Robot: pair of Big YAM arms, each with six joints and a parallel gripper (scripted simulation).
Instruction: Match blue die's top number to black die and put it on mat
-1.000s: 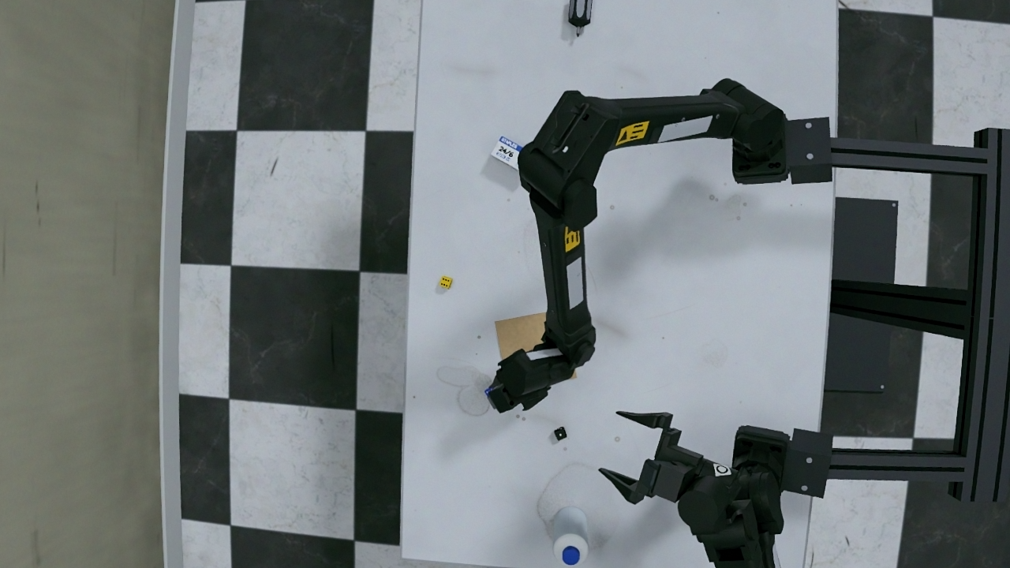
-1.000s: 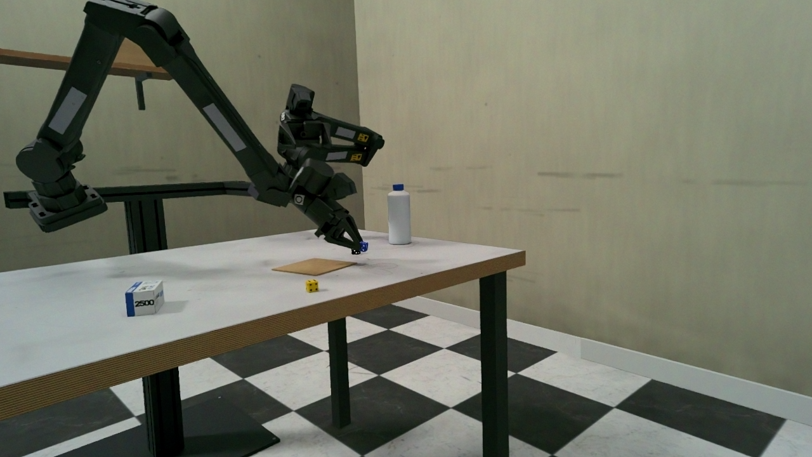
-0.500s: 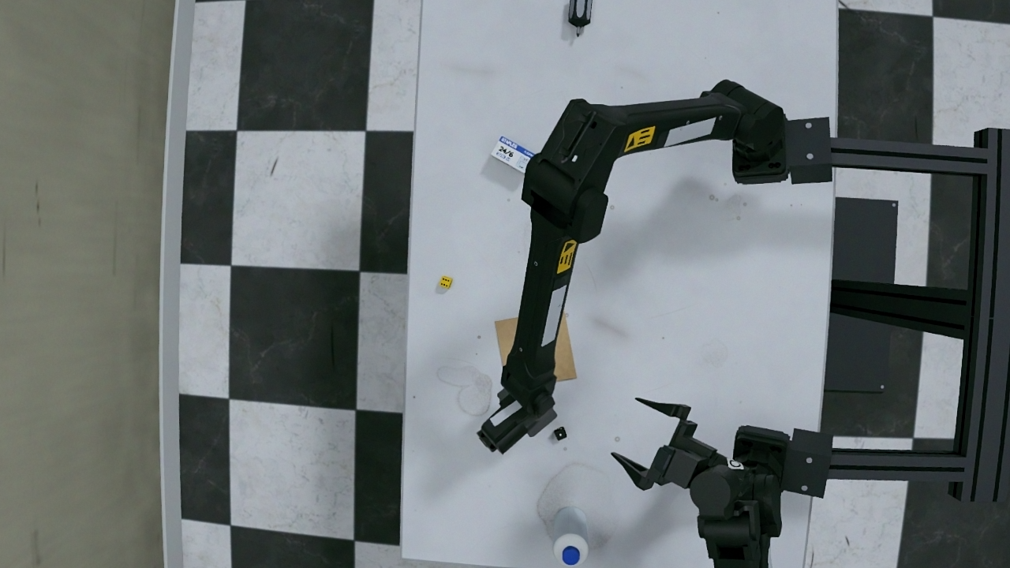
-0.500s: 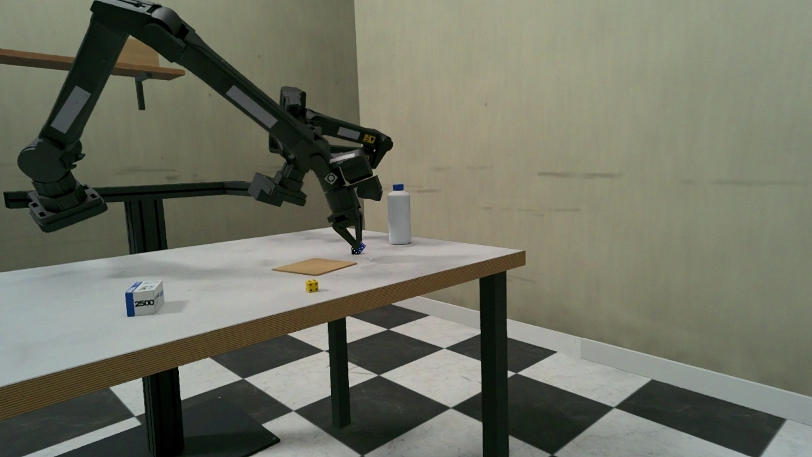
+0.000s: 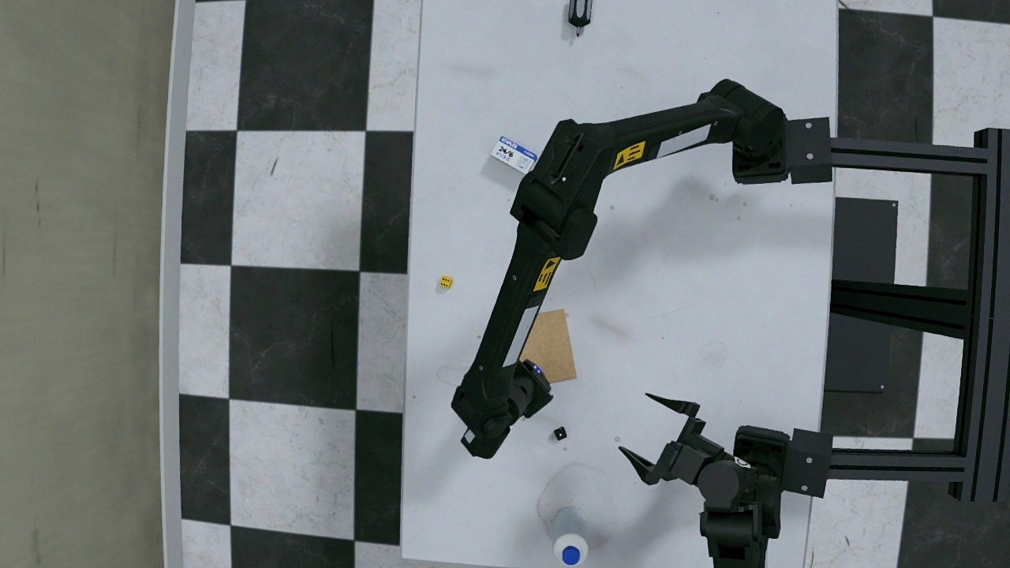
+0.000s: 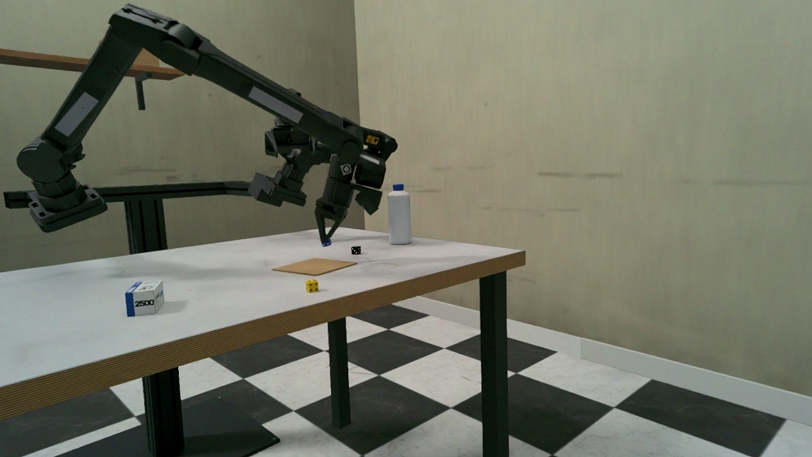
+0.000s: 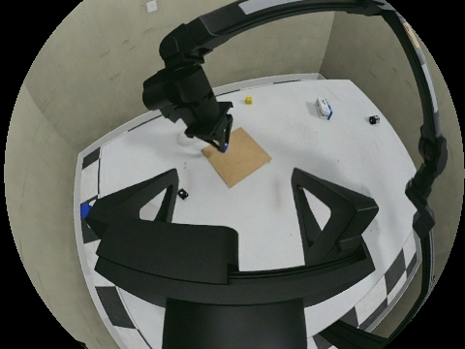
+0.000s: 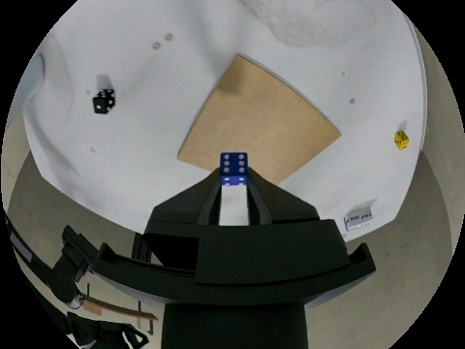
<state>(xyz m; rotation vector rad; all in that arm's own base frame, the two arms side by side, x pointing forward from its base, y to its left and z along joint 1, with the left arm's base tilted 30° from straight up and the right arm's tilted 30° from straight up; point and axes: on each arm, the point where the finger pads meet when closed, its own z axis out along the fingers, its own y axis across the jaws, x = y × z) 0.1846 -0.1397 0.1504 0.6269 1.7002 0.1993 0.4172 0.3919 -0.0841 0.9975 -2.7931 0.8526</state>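
The blue die [image 5: 537,368] [image 6: 326,243] [image 8: 233,165] is gripped by the right gripper [image 6: 325,240] [image 7: 224,144] [image 8: 233,174], release onto the mat [image 5: 554,345] [image 6: 313,266] [image 7: 237,157] [image 8: 257,116] not yet made; the left gripper [image 5: 633,422] [image 7: 234,174] is spread wide; the black die [image 5: 559,433] [image 6: 356,250] [image 7: 183,194] [image 8: 104,102] is already off the mat

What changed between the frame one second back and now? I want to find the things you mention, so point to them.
In the top view, the blue die [image 5: 537,369] [image 6: 326,243] [image 8: 233,165] moved rightward, held in the right arm's jaws, which swung round. The left arm's open jaws drew back slightly. Nothing was released. Black die [image 5: 559,433] [image 6: 356,250] [image 7: 183,194] [image 8: 104,102], yellow die [image 5: 445,282] [image 6: 312,285] [image 7: 248,100] [image 8: 401,140], mat [image 5: 554,345] [image 6: 313,266] [image 7: 238,157] [image 8: 257,111]: unmoved.
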